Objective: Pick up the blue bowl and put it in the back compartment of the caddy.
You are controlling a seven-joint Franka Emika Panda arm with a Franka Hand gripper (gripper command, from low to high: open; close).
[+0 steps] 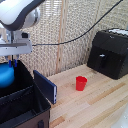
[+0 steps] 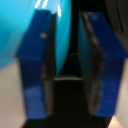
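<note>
Hand (image 1: 13, 62) is pinching the small round bright-blue plastic bowl (image 1: 6, 75) by its rim; in the wrist view one blue pad (image 2: 35, 65) sits on one face of the thin wall and the other pad on the opposite face, wall between them. Bowl hangs tilted, nearly on edge, just below the hand, partly cut off by the frame edge in the exterior view.

Directly under hand + bowl: the large black soft-sided fabric caddy (image 1: 22, 102), top open, w/ a separate dark blue book-like object standing up beside it, toward the wooden bench (image 1: 95, 107). Divider not clearly readable here, so which section lies below the hand can't be confirmed; the back compartment seems approx beneath it.

Step in hand, as I judge it: lower + release. To do it well:
- Keep the pinch firm till the bowl is inside the walls; thin rim grip could slip.
- Go straight down, clear of the book-like object and soft walls, which may snag.
- Confirm the far side of the divider first.
- Let go low, so the bowl doesn't bounce.

Small red plastic cup (image 1: 81, 83) and black box-shaped appliance (image 1: 110, 52) sit well apart from the hand, no obstacle.
</note>
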